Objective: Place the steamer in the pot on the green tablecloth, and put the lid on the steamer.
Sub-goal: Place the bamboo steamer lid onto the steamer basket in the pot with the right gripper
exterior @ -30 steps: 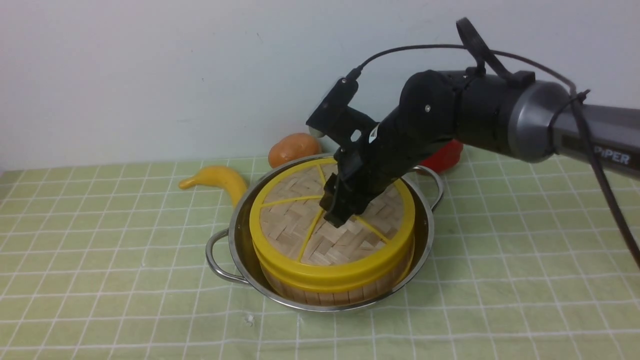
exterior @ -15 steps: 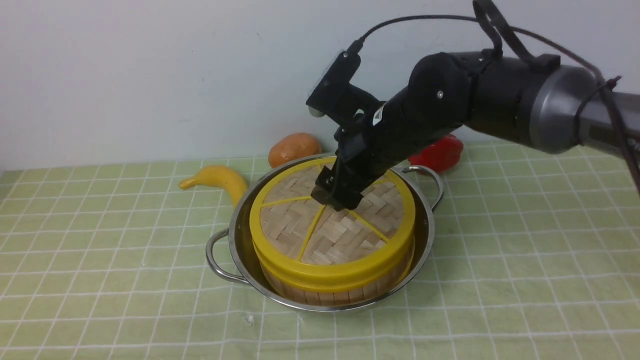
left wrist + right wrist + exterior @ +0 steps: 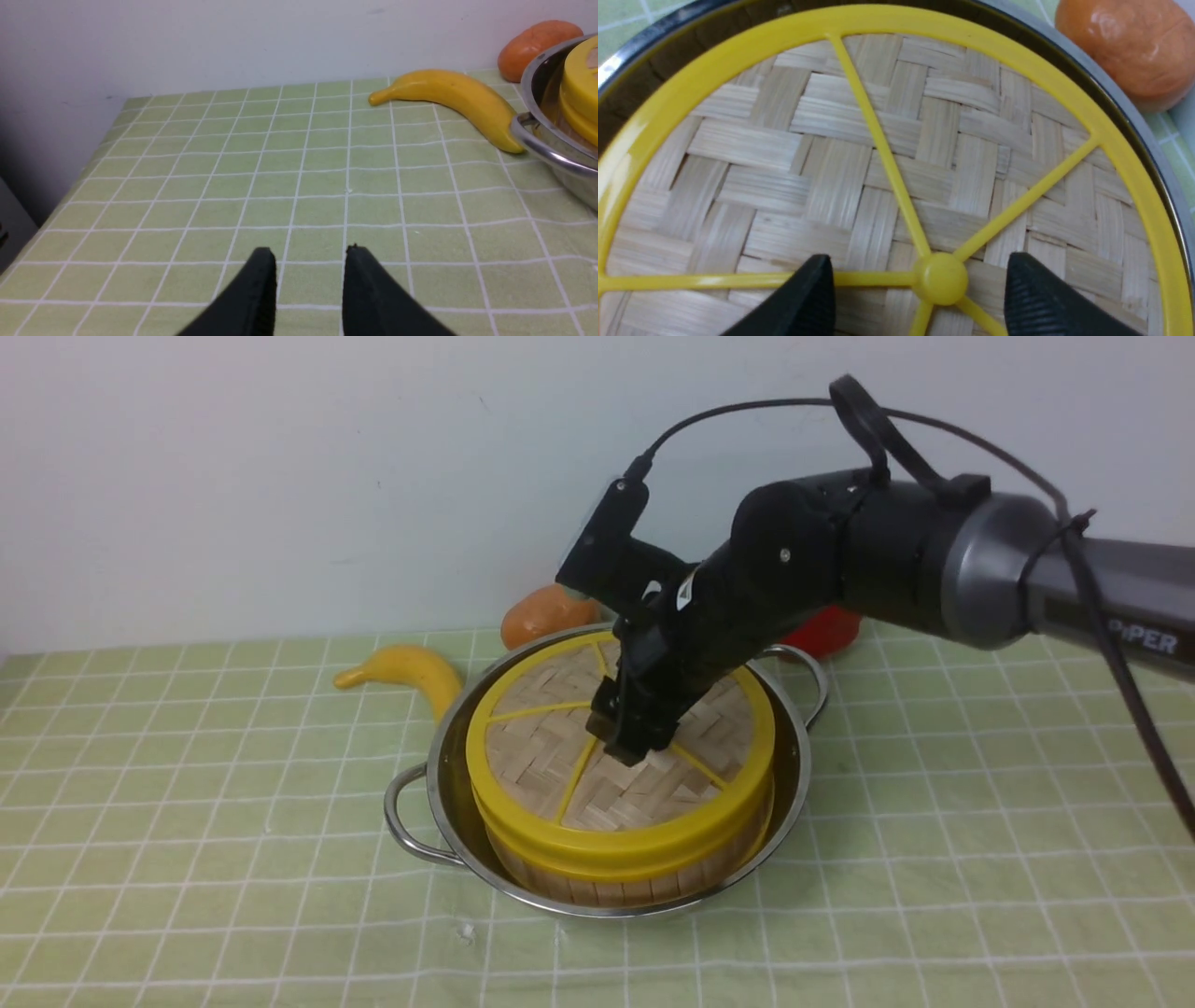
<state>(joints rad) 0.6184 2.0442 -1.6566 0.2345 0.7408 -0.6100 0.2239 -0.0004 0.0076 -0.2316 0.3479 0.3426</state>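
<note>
OK so the steamer (image 3: 621, 894) is sitting down inside the pot (image 3: 551, 903), with the lid (image 3: 621, 803) on top of it. The lid looks pretty flat and well seated, its yellow rim lining up with the basket, and a bit of slatted bamboo wall shows under the near side. The steel pot is around the whole stack on the green tablecloth (image 3: 233, 803), one wire handle (image 3: 397, 812) out to the left and the other handle (image 3: 823, 686) toward the far right.

The right arm (image 3: 822, 541) reaches in from the right, over the far half of the lid. The right fingers (image 3: 808, 298) are spread wide, one on either side of the yellow knob (image 3: 941, 279), with daylight between each finger and the knob, so they've got hold of nothing. Can't tell if the tips touch the woven top.

The left fingers (image 3: 261, 289) are parted too, a moderate gap, nothing between them. They only show up in the left wrist view, out over the left part of the cloth.

As for the other bits on the surface: there's a yellow banana (image 3: 406, 665) just beside the pot on its far left, a smooth orange-brown lump (image 3: 543, 618) just past the far rim, and something red (image 3: 826, 630) at the far right, partly hidden by the arm.
</note>
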